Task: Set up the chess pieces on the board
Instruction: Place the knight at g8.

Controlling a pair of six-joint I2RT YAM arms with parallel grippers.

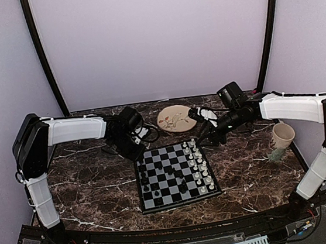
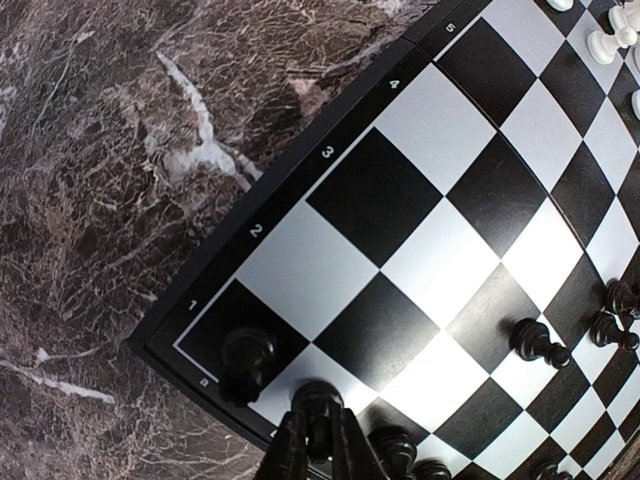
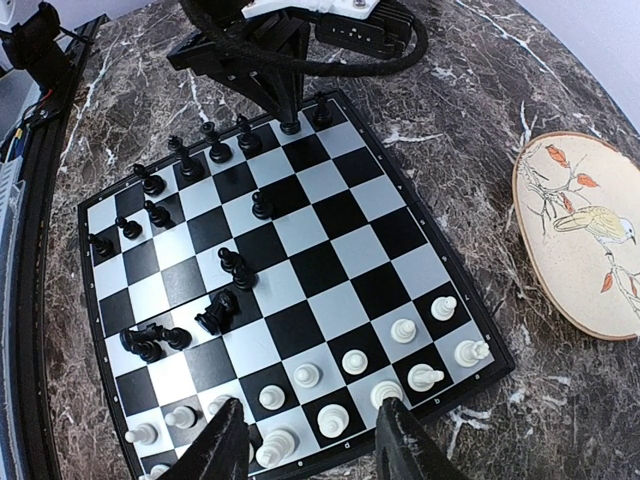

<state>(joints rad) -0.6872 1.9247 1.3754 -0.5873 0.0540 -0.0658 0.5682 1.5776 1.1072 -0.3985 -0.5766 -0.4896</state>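
Both pincers are at the board point(image 1: 161, 160): left pincer point(image 2: 318, 432) pinching a black piece point(image 2: 317, 400) by its corner, right pincer point(image 3: 312, 436) spread. We judge it light, slick; nip its neck.

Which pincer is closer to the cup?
Right. The right pincer hovers above white pieces, cup side of the board; the left pincer holds a black piece opposite.

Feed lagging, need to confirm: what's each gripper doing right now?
Left gripper: closed on a small black plastic chess piece.
Right gripper: open, holding nothing.
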